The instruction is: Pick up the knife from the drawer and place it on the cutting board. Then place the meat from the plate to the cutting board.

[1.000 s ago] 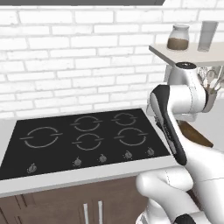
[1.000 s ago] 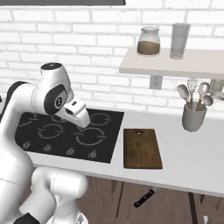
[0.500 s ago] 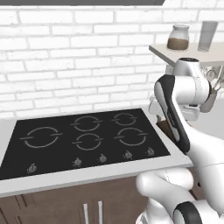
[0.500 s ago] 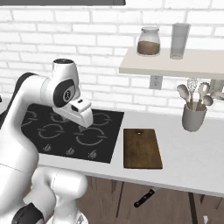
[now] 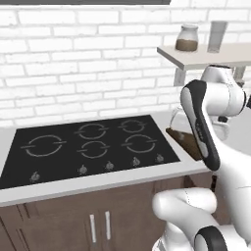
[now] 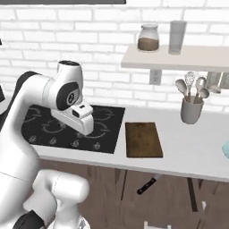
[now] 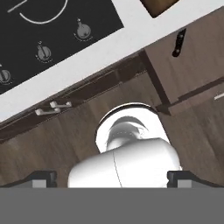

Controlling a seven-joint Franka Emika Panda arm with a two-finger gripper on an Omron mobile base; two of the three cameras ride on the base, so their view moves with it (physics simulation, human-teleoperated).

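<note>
The black glass cooktop occupies the white counter's left; the flat dark brown wooden cutting board lies bare just right of it. The two-finger gripper hangs with fingers fully spread, empty. The black-handled knife rests in the open drawer below the board's near edge.

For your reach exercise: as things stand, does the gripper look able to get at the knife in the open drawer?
Probably yes. The knife lies uncovered in the open drawer below the counter edge, and the gripper is open and empty, though it hangs in front of the counter, above my own base, so it must swing across and down.
</note>
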